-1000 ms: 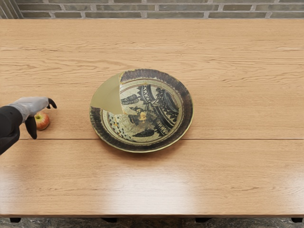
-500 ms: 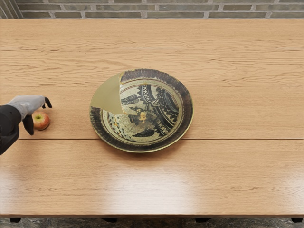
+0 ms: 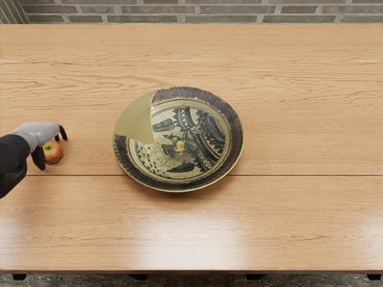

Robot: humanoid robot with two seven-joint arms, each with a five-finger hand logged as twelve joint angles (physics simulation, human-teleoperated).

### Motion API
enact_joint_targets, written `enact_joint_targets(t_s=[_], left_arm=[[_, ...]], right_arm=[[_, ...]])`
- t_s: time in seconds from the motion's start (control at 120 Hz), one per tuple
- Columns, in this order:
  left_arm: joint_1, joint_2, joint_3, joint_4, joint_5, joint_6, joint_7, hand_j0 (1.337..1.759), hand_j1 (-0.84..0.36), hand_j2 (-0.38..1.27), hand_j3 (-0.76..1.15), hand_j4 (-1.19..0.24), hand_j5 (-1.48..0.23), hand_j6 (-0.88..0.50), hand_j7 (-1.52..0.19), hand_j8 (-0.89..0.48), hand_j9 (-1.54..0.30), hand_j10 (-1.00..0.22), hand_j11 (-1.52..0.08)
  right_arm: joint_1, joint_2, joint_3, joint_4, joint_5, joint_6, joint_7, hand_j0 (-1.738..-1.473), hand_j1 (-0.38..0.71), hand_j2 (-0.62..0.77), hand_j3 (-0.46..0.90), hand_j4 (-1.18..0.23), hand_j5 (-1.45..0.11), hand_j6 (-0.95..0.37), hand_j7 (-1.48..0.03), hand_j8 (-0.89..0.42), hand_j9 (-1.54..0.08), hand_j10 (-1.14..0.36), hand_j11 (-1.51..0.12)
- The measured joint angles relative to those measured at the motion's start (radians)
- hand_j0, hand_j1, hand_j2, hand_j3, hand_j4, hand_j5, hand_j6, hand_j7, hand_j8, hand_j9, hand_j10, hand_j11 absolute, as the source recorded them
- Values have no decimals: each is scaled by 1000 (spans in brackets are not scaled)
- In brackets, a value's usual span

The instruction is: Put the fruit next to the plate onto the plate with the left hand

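The left hand [image 3: 40, 139], grey-gloved on a black-sleeved arm [image 3: 11, 164], reaches in from the left edge and is cupped over a small red-and-yellow apple [image 3: 54, 152]. Its dark fingertips [image 3: 62, 134] arch past the far side of the fruit and the thumb [image 3: 39, 159] hangs down on the near-left side. The fingers are parted and loose rather than clamped. I cannot tell whether any of them touches the skin.

The apple sits on the wooden table [image 3: 287, 209], well apart from the plate [image 3: 237, 140] to its right. The plate is wide and shallow, with a dark rim and dark painted leaf-like figures on a pale centre. A plain tan patch covers its upper-left part. Nothing on it reads as lettering. A brick wall [image 3: 239, 12] runs behind the table's far edge.
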Motion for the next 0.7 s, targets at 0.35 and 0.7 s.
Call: enact_joint_targets(t_s=[0.35, 0.7], left_arm=[[5, 2, 8, -25, 0, 0, 0, 1657, -237, 84, 0, -507, -656, -471, -622, -482, -657, -507, -656], [12, 1, 8, -28, 3, -3, 6, 1654, -349, 165, 161, -454, -755, -296, -858, -296, -924, -504, -932]], right_arm=[[0, 0, 0, 0, 0, 0, 0, -1658, -334, -3, 0, -13, -17, -13, -17, -13, -17, -13, -17], [0, 0, 1, 0, 0, 0, 0, -1658, -334, -3, 0, -13, -17, -13, -17, -13, -17, -13, -17]])
